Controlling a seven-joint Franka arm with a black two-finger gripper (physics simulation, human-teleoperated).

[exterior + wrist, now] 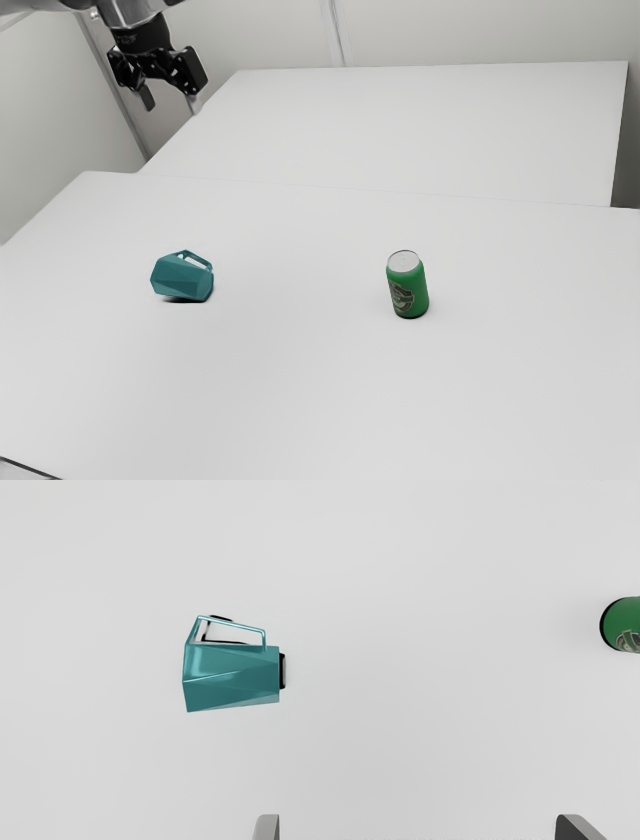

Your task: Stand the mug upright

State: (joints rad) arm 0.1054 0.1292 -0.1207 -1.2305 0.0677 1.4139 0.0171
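Mug [182, 278] lies sideways on a white table [290, 400], pale wall [260, 35] beyond.

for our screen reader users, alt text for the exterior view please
A teal mug lies on its side on a white table, apart from an upright green can; a robot arm's open black gripper hangs empty at the exterior view's upper left.

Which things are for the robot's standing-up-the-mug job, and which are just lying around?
For the job:
- teal mug, tipped on its side
- robot's fingers, open, to lift it
- white table, under the mug

Just there:
- green can, standing upright, away from the mug
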